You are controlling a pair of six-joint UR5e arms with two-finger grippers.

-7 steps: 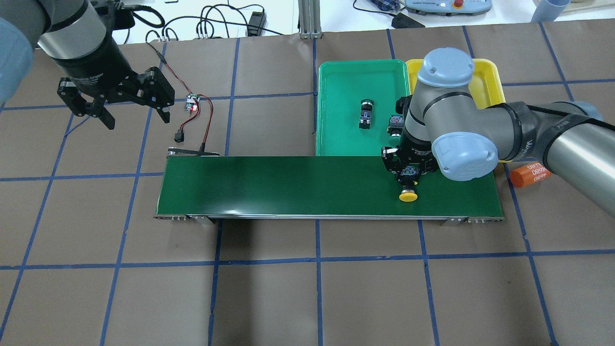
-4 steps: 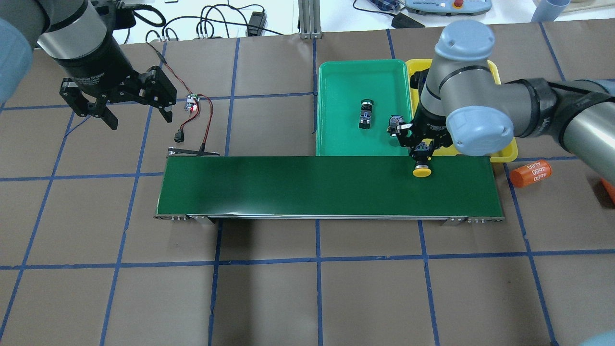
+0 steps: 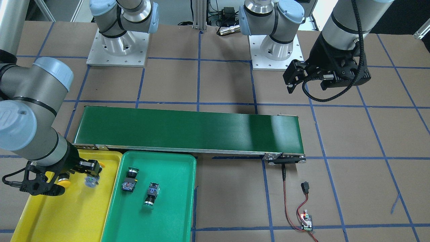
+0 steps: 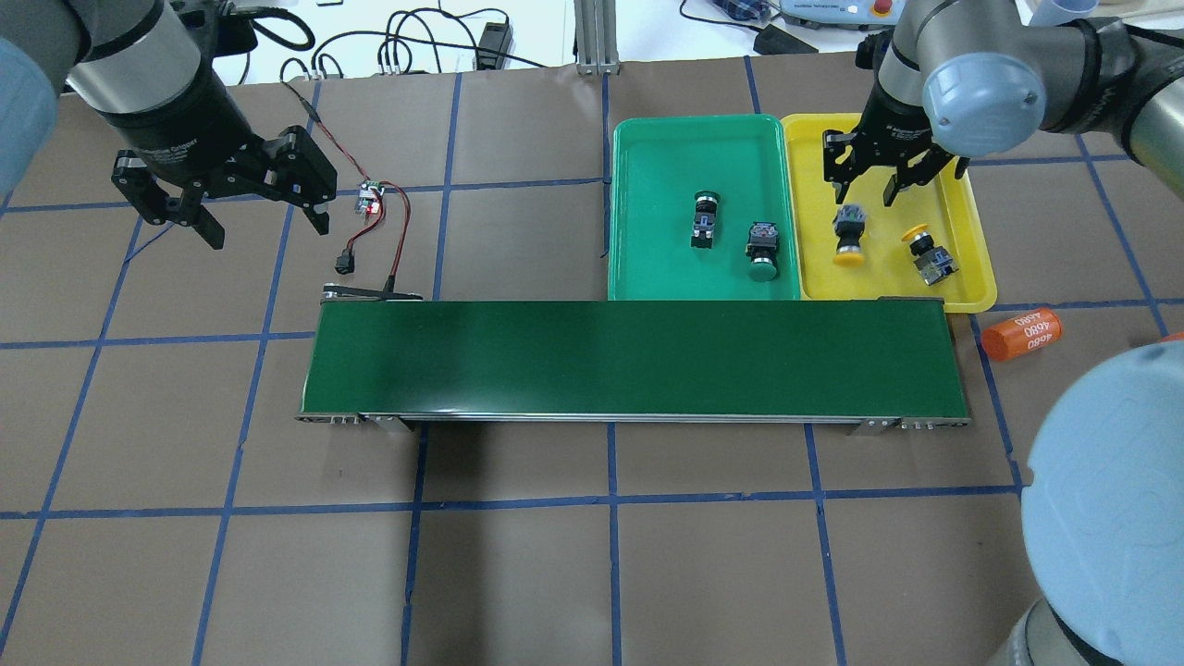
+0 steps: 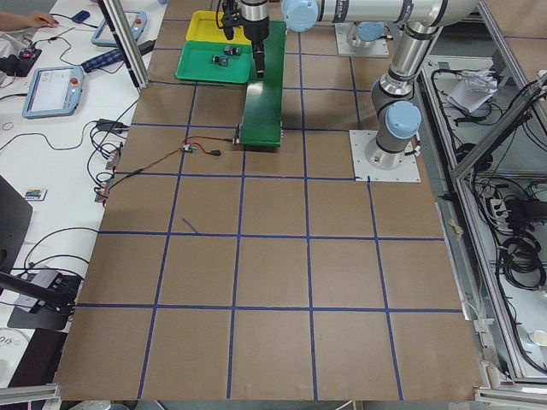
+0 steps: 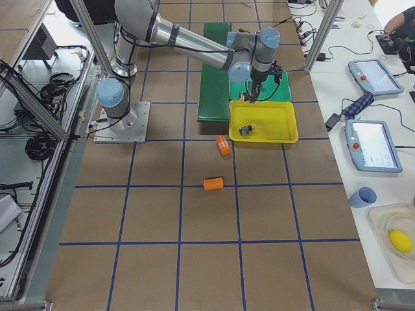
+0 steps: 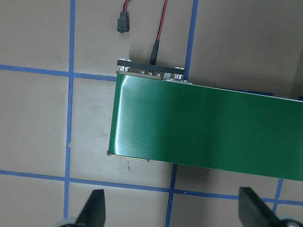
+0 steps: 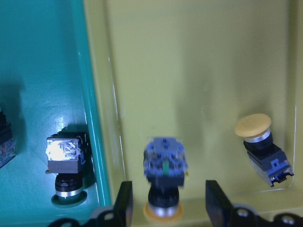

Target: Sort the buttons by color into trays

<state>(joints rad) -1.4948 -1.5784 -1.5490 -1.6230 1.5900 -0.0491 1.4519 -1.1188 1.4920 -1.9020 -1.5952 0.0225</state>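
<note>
Two yellow buttons (image 4: 848, 236) are at the yellow tray (image 4: 967, 222): one still dropping into it, directly under your right gripper (image 4: 867, 197), between its spread fingers and touching neither, the other lying in it just off to its side. Both green buttons (image 4: 706, 220) sit in the green tray (image 4: 657, 185) alongside. Your left gripper (image 4: 266, 231) hangs wide open, holding nothing.

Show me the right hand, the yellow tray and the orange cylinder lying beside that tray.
right hand (image 4: 866, 192): overhead view, midway between its spread fingertips.
yellow tray (image 4: 953, 217): overhead view, bare floor near its outer wall.
orange cylinder (image 4: 1021, 334): overhead view, middle of its printed side.
</note>
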